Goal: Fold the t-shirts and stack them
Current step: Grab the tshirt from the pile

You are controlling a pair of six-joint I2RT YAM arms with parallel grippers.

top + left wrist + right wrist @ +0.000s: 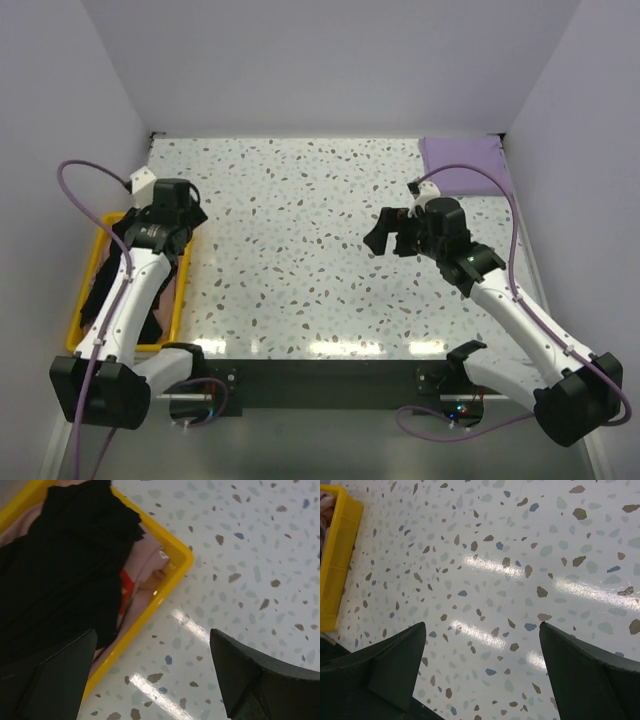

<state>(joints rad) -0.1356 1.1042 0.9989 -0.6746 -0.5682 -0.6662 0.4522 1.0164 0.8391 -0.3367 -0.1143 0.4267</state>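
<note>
At the table's left edge, inside the yellow tray [177, 562]: black t-shirt [60, 570] heaped over peach-tan t-shirt [145, 575], a bit of red print showing between them. Over that tray's corner: left gripper [152, 650], jaws spread wide, grips nothing. At the far right corner of the speckled table [300, 250]: lavender t-shirt [462, 165], lies flat and squared. Right of centre, above bare tabletop: right gripper [482, 635], likewise spread wide, holds nothing, well apart from every shirt.
</note>
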